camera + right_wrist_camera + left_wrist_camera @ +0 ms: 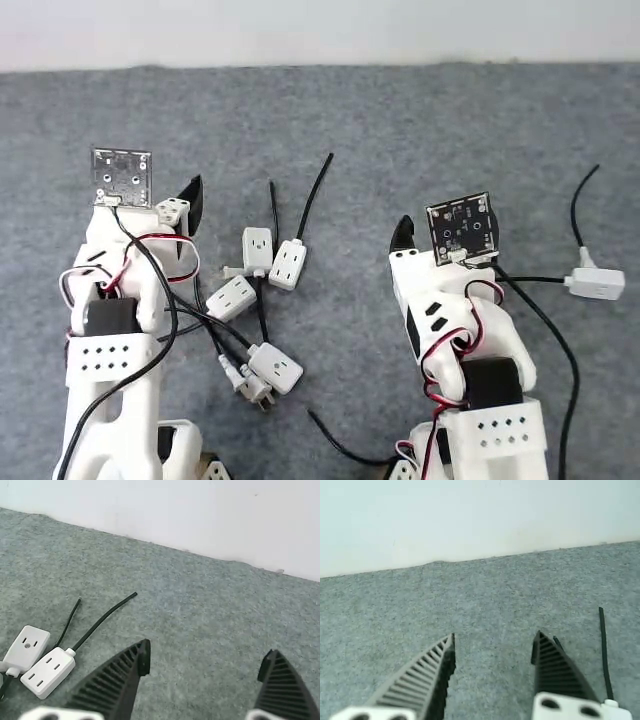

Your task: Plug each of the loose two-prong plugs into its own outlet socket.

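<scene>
Several white outlet sockets lie in a cluster between the arms: two side by side [258, 247] [288, 264], one lower left [231, 297], one nearer the front [275, 367]. Loose two-prong plugs [250, 385] on black cords lie beside that front socket. My left gripper [183, 205] [492, 650] is open over bare carpet, left of the cluster, holding nothing. My right gripper [415, 240] [207, 662] is open to the right of the cluster, also holding nothing. The right wrist view shows two of the sockets [27, 645] [48, 670] off to one side.
Another white socket [595, 285] with a black cord lies at the far right. Black cord ends [318, 185] [602, 640] trail over the grey carpet [400, 130]. A pale wall borders the far edge.
</scene>
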Robot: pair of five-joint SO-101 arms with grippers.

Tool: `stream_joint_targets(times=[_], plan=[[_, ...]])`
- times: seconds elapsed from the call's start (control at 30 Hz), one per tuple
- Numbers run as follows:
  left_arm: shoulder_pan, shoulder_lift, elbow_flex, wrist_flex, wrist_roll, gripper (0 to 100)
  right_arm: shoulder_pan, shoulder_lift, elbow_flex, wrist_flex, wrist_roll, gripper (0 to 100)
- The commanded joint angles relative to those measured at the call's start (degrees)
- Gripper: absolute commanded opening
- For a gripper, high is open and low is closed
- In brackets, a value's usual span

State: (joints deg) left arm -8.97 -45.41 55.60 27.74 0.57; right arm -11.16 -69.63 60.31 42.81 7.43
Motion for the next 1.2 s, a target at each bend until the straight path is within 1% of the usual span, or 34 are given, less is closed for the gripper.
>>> stream_joint_targets(times=[0.0,0.1,0.23,0.33,0.43,0.63,0.7,0.8,0.87,1.0,1.07,1.17], plan=[[-0.09,-1.49,2.59,-6.77,0.09,24,-0.22,3.56,-3.87,-1.45,0.7,34.1],[0.26,-1.49,4.97,-10.37,-1.76,24,-0.22,9.01,-5.54,-3.03,0.7,34.1],[0.18,-1.41,4.7,-9.93,-0.7,24,-0.4,18.33,-10.99,0.13,0.35,34.1],[0.18,1.58,3.21,-9.76,-0.7,24,-3.38,24.22,-13.71,1.54,0.26,34.1],[-0.35,9.49,-2.42,-7.03,-0.26,24,-7.69,28.26,-14.42,2.42,0.26,34.1],[-5.19,28.48,-17.01,0.88,5.8,25,-15.69,31.87,-14.15,2.51,0.18,34.0],[-5.98,33.49,-20.62,2.37,7.3,25,-17.54,32.66,-13.36,2.07,0.18,31.5],[-6.86,38.42,-24.66,3.87,8.26,25,-20.88,34.07,-13.1,1.89,0.18,24.3],[-7.12,40.26,-25.8,3.87,8.26,25,-22.29,35.3,-13.01,1.54,-0.09,22.1],[-7.82,41.32,-26.15,2.9,8.18,25,-23.52,40.57,-12.92,-2.33,-4.13,26.8],[-8.79,41.58,-26.07,1.41,8.0,25,-24.84,44.53,-13.36,-4.09,-4.13,28.5],[-10.37,41.93,-25.8,-1.23,8.18,25,-28.18,51.03,-15.47,-5.85,-4.4,28.4]])
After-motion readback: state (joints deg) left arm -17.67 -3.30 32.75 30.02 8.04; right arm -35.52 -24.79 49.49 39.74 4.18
